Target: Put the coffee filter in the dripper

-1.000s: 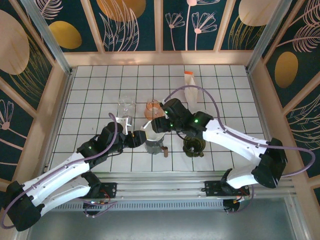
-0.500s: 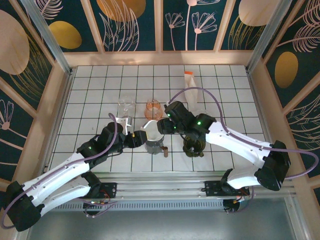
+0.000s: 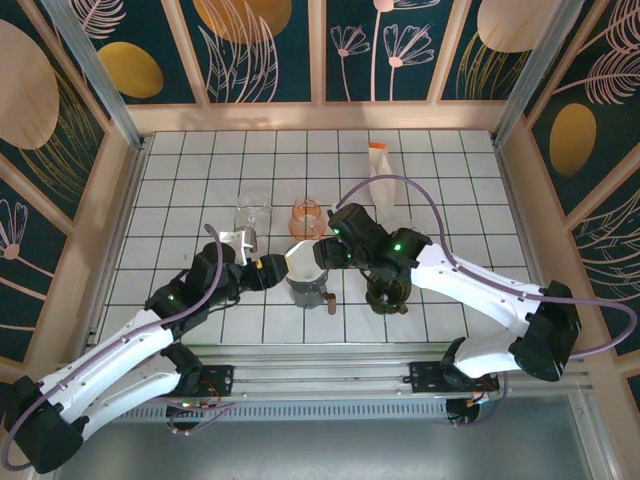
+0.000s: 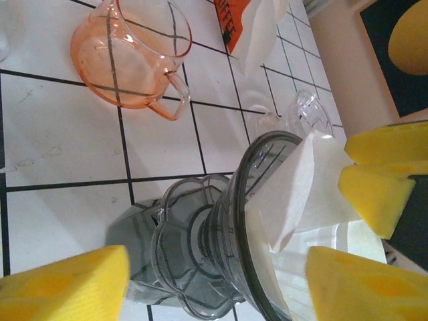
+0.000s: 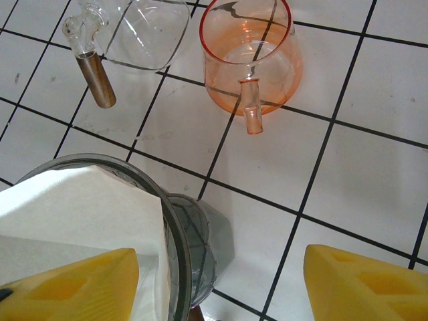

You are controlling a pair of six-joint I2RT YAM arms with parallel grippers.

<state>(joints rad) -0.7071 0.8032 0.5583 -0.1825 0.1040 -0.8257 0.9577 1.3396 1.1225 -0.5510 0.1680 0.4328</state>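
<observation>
- The smoky grey dripper [image 4: 200, 261] has the white paper filter [image 4: 301, 187] in its mouth, creased, one corner poking past the rim.
- The orange cup [image 5: 249, 57] just beyond the dripper is empty.
- The left gripper [image 4: 215, 281] and right gripper [image 5: 219, 281] flank the dripper, both with jaws apart.

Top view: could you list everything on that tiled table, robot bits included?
dripper: one, grey see-through, table centre
coffee filter: one, white, in the dripper's mouth, sticking past its rim
glass cup: one, orange, behind the dripper
glass jug: one, clear with brown handle, left of the orange cup
filter packet: one, white with orange label, far side
round vessel: one, dark green, right of the dripper
table: one, white tiles
left arm: one, white and black, jaws open beside the dripper
right arm: one, white and black, jaws open at the filter
</observation>
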